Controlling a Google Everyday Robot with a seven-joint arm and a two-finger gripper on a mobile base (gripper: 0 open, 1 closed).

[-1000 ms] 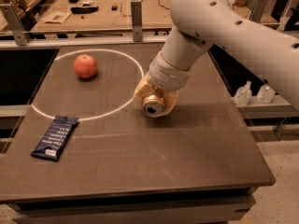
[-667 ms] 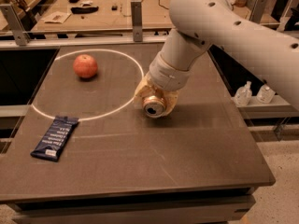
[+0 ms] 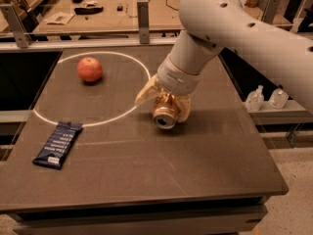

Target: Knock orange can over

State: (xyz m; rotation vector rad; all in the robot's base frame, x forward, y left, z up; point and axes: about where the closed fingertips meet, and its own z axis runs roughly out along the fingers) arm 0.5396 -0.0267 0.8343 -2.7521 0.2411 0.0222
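The orange can lies tipped over on the dark table, its silver top facing the camera, just right of the white circle's edge. My gripper comes down from the big white arm right over the can. Its tan fingers stand spread on either side of the can, the left one apart from it, so the gripper looks open. The back of the can is hidden under the wrist.
A round reddish fruit sits inside the white painted circle at the back left. A dark blue snack packet lies at the front left. Two clear bottles stand on a ledge off the table's right edge.
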